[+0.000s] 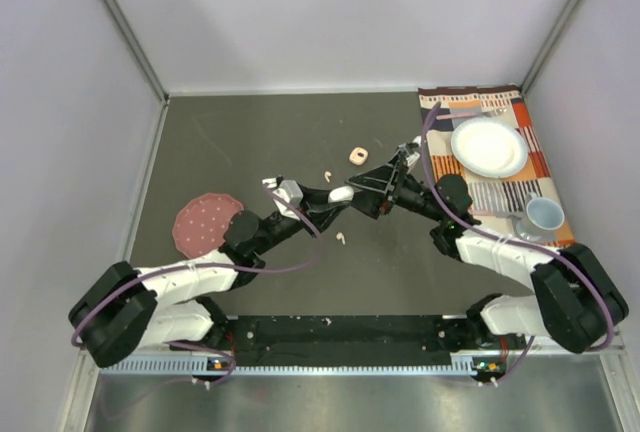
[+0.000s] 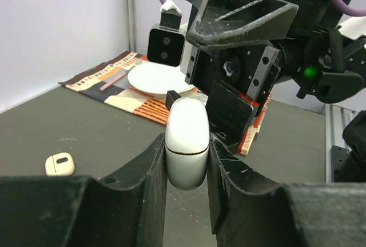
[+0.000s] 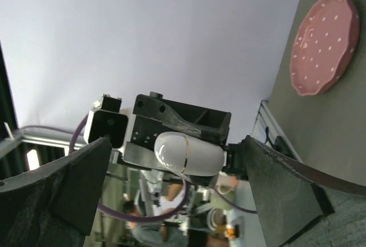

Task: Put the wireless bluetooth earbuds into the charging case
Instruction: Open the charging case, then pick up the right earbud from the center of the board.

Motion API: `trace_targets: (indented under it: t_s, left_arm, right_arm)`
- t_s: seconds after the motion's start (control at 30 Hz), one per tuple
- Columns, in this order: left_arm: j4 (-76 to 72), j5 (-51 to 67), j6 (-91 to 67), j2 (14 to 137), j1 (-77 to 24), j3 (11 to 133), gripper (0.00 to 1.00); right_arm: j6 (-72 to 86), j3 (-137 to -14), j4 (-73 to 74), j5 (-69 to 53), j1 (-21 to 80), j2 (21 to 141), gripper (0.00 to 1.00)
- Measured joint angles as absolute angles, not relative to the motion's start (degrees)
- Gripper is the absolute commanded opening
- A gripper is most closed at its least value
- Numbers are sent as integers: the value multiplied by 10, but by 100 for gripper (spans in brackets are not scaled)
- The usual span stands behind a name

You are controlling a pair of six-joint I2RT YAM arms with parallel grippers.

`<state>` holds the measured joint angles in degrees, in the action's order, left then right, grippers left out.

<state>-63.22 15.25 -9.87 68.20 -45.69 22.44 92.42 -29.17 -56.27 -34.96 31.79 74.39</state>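
Top external, earbud (image 1: 343,238): loose on the counter (image 1: 240,142), just below the left end effector (image 1: 335,195); second earbud (image 1: 327,174) just above it.
White charging case (image 2: 186,147): lid closed, clamped by the left end effector.
Right end effector (image 3: 177,143): spread wide, facing the case, gripping nothing.

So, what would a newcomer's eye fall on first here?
The glossy white oval charging case clamped in the left gripper at mid-table, the open right gripper facing it. Then the pink dotted plate at left and the striped placemat bearing a round white plate at far right.
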Motion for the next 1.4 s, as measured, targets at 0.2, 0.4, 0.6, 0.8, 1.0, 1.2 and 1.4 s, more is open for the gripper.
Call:
trace_targets:
  t_s: [0.2,0.4,0.6,0.8,1.0,1.2,1.4]
  left_arm:
    - [-628,195,-90,609,-456,201,0]
    - [-631,238,-81,553,-450,180,0]
    - [-692,256,-59,566,-449,119,0]
    - [-718,278,-60,609,-448,107,0]
    - [-729,291,-72,646,-446,107,0]
    - [-731,292,-76,653,-446,107,0]
    - [-733,294,-76,653,-446,107,0]
  right_arm:
    - [708,-350,-300,-308,327,629,99]
    - [470,-446,-72,-223,338,514,99]
    - [352,-463,23,-230,354,498,99]
    - [289,-467,98,-242,385,517,99]
    - [259,-486,116,-252,405,538,99]
    - [251,-489,122,-254,422,559,99]
    - [250,-489,127,-250,436,575,99]
